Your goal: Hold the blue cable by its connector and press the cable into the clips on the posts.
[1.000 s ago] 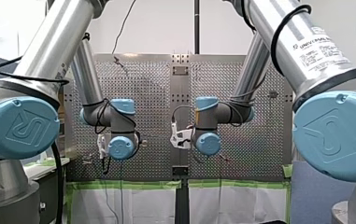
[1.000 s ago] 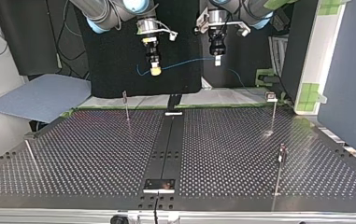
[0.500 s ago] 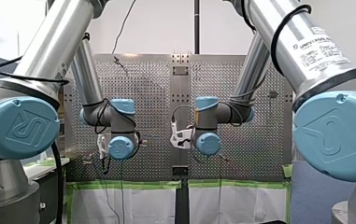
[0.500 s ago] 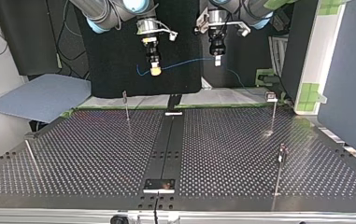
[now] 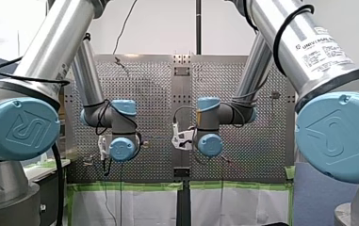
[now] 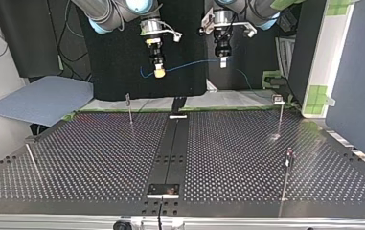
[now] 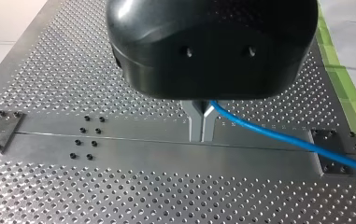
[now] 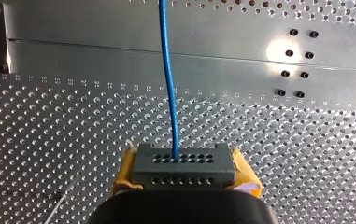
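Note:
In the top view a thin blue cable (image 6: 189,64) hangs high above the table's far edge, strung between my two grippers. My right gripper (image 6: 159,73), at that view's left, has yellow pads. In the right wrist view my right gripper (image 8: 183,158) is shut on the grey connector block (image 8: 183,170), with the cable (image 8: 167,70) leading straight ahead out of it. My left gripper (image 6: 222,62) is shut on the cable. The left wrist view shows my left gripper's (image 7: 202,136) metal fingers pinched together on the cable (image 7: 269,135), which trails off sideways. Clip posts (image 6: 128,99) (image 6: 279,99) (image 6: 289,154) stand on the table, apart from the cable.
The perforated table (image 6: 98,158) has a dark centre rail (image 6: 170,148) with a small plate (image 6: 163,190) at its near end. A thin rod (image 6: 30,155) leans at the top view's left. A blue-grey sheet (image 6: 41,98) lies beyond the table's left corner.

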